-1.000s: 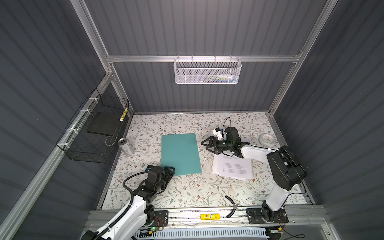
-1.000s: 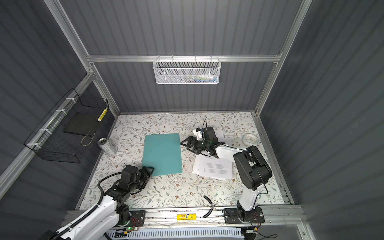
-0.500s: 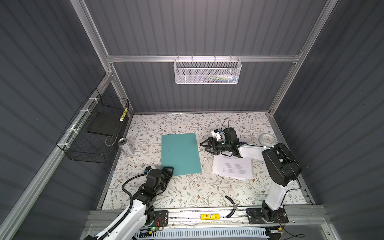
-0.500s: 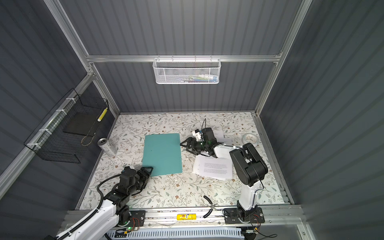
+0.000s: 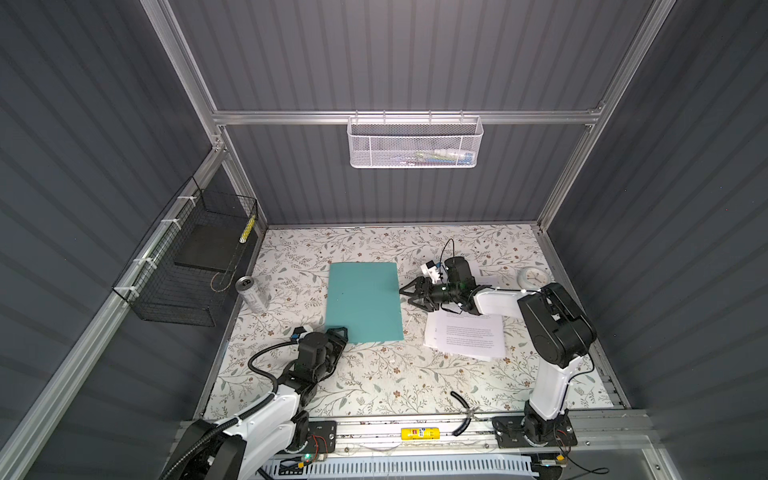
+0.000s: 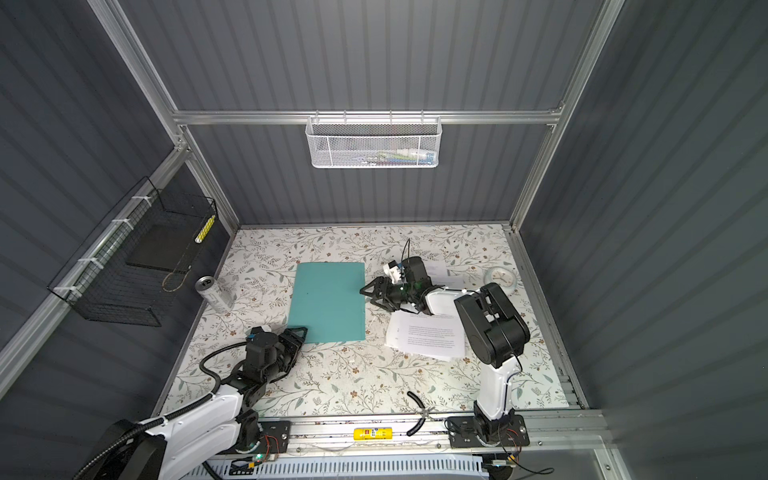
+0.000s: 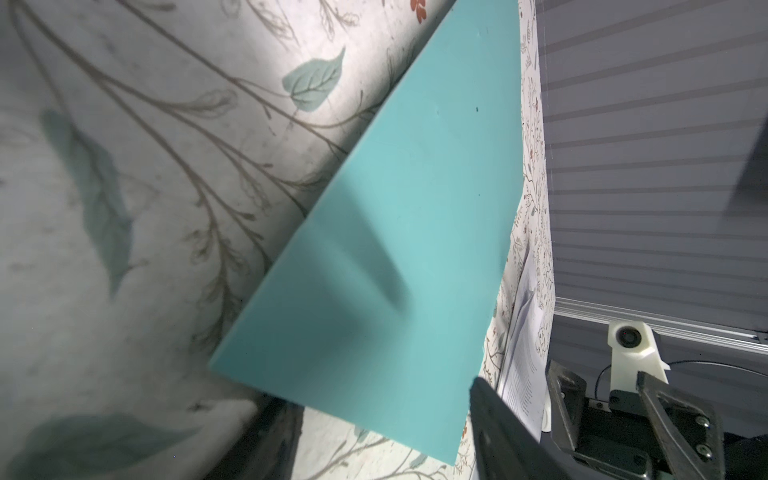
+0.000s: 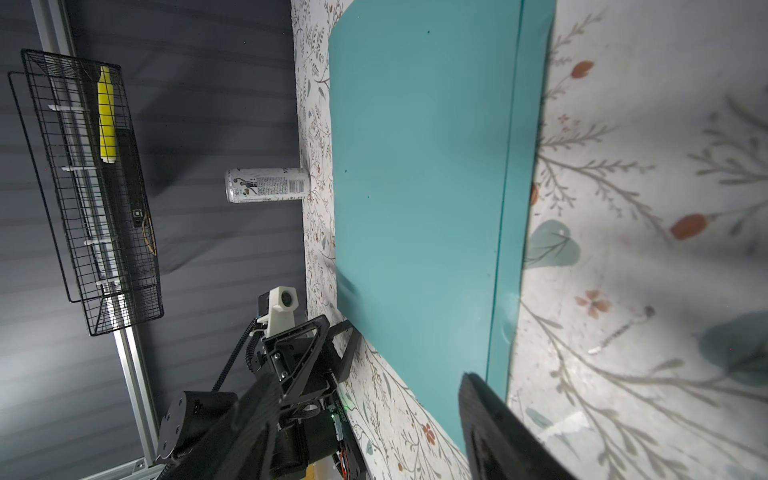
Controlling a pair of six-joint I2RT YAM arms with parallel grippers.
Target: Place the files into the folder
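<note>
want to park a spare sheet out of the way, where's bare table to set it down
Widest bare patch: the near strip between the files, the folder and the front rail. Also bare: the far strip from folder to back wall. Crowded: the gap between folder and files, filled by the right gripper; the folder's near left corner, at the left gripper.
</note>
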